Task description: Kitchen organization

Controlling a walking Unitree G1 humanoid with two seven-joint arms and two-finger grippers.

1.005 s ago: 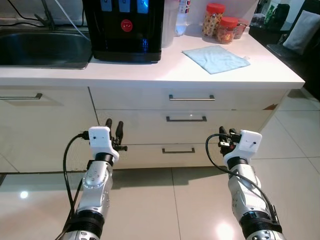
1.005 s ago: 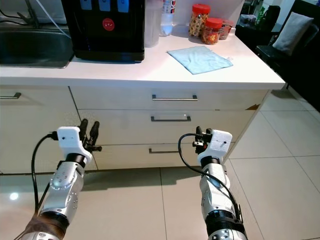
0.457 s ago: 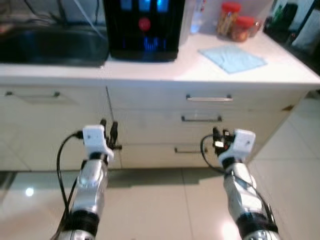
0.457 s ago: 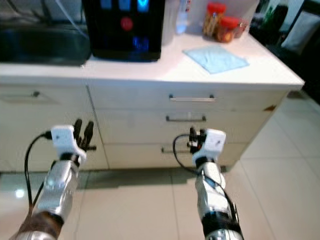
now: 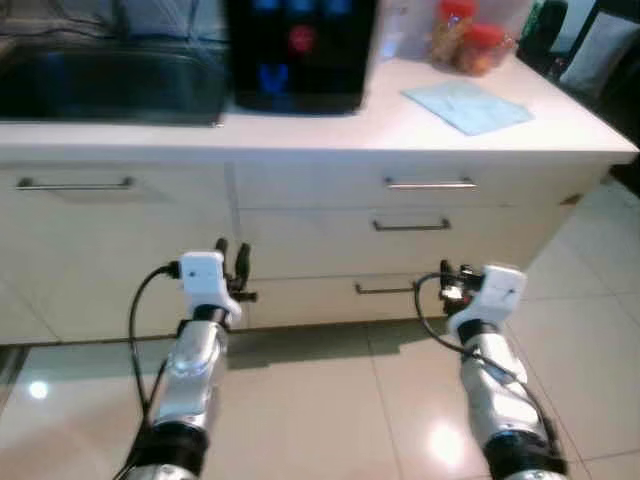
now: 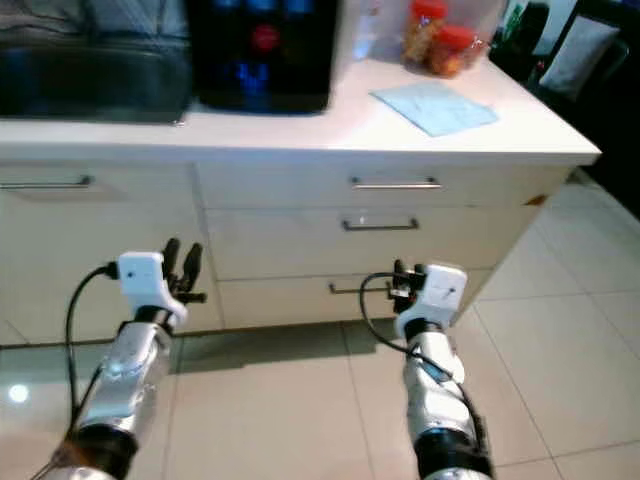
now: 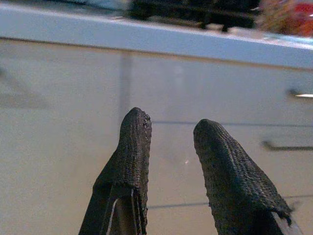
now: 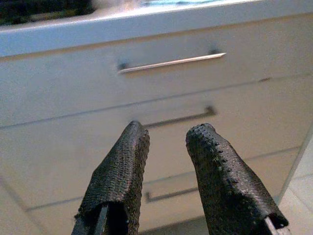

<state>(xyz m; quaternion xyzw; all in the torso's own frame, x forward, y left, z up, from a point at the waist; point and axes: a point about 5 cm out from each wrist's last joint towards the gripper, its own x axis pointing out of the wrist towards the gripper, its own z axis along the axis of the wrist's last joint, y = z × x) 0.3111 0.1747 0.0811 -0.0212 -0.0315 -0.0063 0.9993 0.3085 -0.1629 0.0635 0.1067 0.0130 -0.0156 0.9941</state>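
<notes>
A white kitchen counter [image 5: 340,135] carries a light blue cloth [image 5: 468,105] and red-lidded jars [image 5: 470,40] at its right end. Under it sit three drawers with metal handles: top [image 5: 430,184], middle [image 5: 411,225], bottom [image 5: 385,290]. My left gripper [image 5: 231,255] is raised in front of the cabinet, open and empty, left of the drawers. My right gripper [image 5: 450,275] is open and empty, level with the bottom drawer and short of it. In the right wrist view its fingers [image 8: 117,171] point at the drawer fronts, with the top handle [image 8: 171,62] above them.
A black water dispenser [image 5: 300,55] stands mid-counter, with a steel sink [image 5: 110,85] to its left. A cupboard with a long handle [image 5: 75,184] is below the sink. Glossy tiled floor [image 5: 330,400] lies before the cabinets. A dark chair [image 5: 600,40] is past the counter's right end.
The whole picture has shifted to the right and is slightly blurred, so the camera has moved. Both arms keep the same raised pose, with the grippers open as before.
</notes>
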